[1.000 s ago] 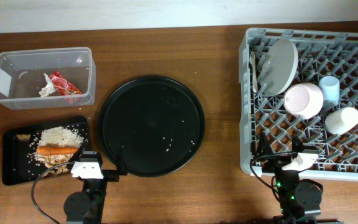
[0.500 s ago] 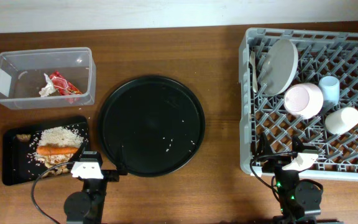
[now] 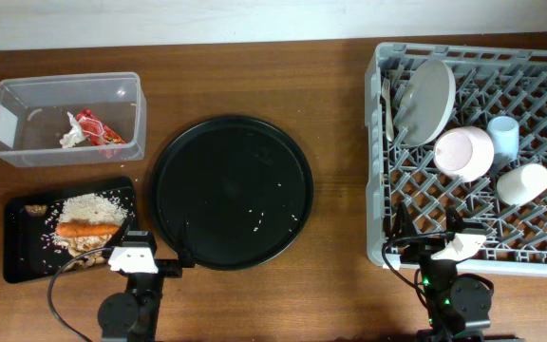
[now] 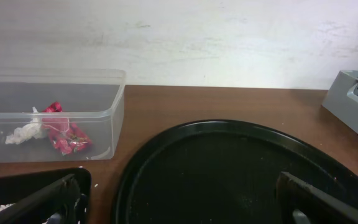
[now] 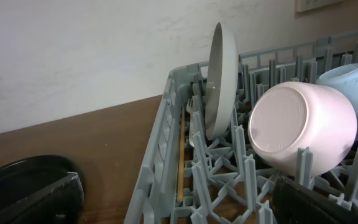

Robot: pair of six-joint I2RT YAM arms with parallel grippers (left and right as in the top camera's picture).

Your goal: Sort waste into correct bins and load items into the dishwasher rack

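Five items sit in the rack [image 3: 378, 204] at the right of the overhead view: plate [image 3: 425, 95], bowl [image 3: 463, 154], blue cup [image 3: 503, 138], white cup [image 3: 523, 183] and fork [image 3: 386, 104]. At upper left the wrapper [image 3: 93, 128] lies in the clear tub [image 3: 65, 78]. At lower left, carrot [image 3: 85, 229] and rice [image 3: 88, 207] lie on the flat black tray [image 3: 17, 261].

In the left wrist view, your left pincer [image 4: 179, 205] gapes wide, facing the round black tray [image 4: 229, 162], with the tub at left.

In the right wrist view, your right pincer [image 5: 179, 202] is spread wide too, and you see the plate on edge beside the tipped bowl.

No visible change; the dishwasher rack [image 3: 378, 190] load sits as before
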